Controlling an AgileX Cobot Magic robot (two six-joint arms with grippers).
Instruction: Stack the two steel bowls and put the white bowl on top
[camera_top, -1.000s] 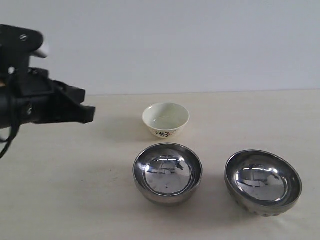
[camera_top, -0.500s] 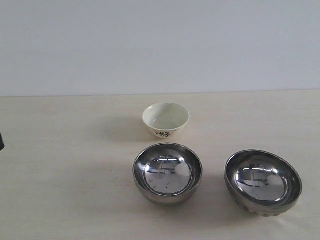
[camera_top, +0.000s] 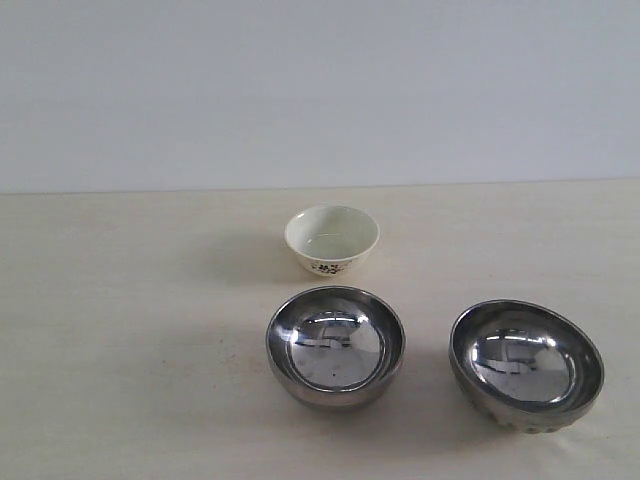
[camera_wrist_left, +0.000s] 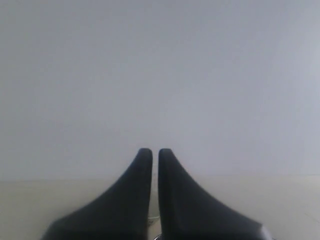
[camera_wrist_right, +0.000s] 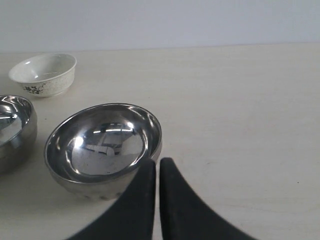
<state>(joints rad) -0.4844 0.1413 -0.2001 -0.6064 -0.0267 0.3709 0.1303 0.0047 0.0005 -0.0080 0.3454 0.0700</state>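
Two steel bowls stand side by side near the table's front: one in the middle (camera_top: 336, 345) and one at the right (camera_top: 526, 364). The white bowl (camera_top: 332, 238) with a dark floral print sits behind the middle one. Neither arm appears in the exterior view. My right gripper (camera_wrist_right: 157, 162) is shut and empty, its tips well clear of the right steel bowl (camera_wrist_right: 104, 147); the other steel bowl (camera_wrist_right: 14, 131) and the white bowl (camera_wrist_right: 44, 74) lie beyond. My left gripper (camera_wrist_left: 151, 152) is shut, empty, and faces the wall.
The pale table (camera_top: 130, 350) runs back to a plain grey-white wall (camera_top: 320, 90). Nothing else stands on it.
The left arm, seen at the far left of the exterior view a second ago, has drawn back out of that view. The bowls have not moved.
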